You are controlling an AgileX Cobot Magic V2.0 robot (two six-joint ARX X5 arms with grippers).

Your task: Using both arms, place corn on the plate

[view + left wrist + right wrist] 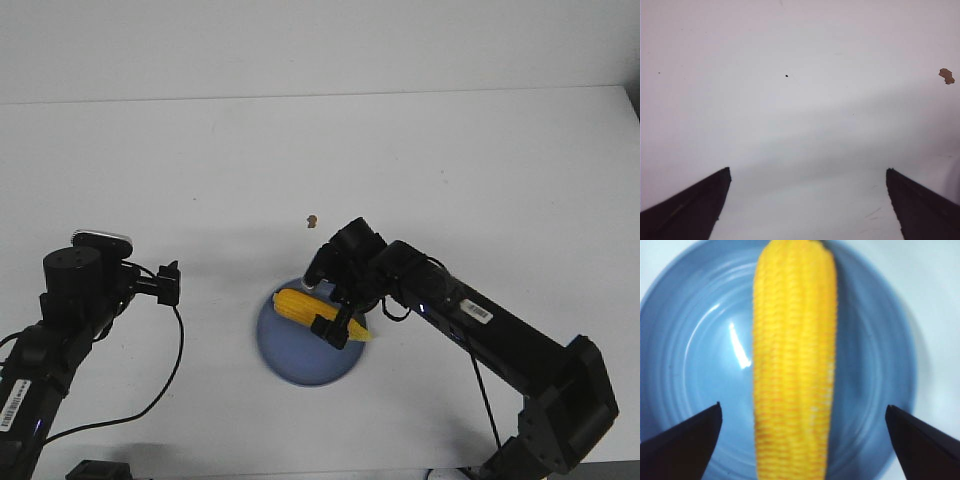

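We see the corn [795,365] lying across the plate [690,365] under our right gripper [802,440], jaws wide and clear of it, left gripper [807,205] wide over bare table; it looks stiff, light, bumpy, best pinched mid-cob.

Yellow corn [300,308], bumpy-kernelled and tapered, lies flat across the upper part of the round periwinkle-blue plate [300,365], just below the centre of the front view. Its pointed end reaches the plate's right rim. The corn is about as long as the plate's width.
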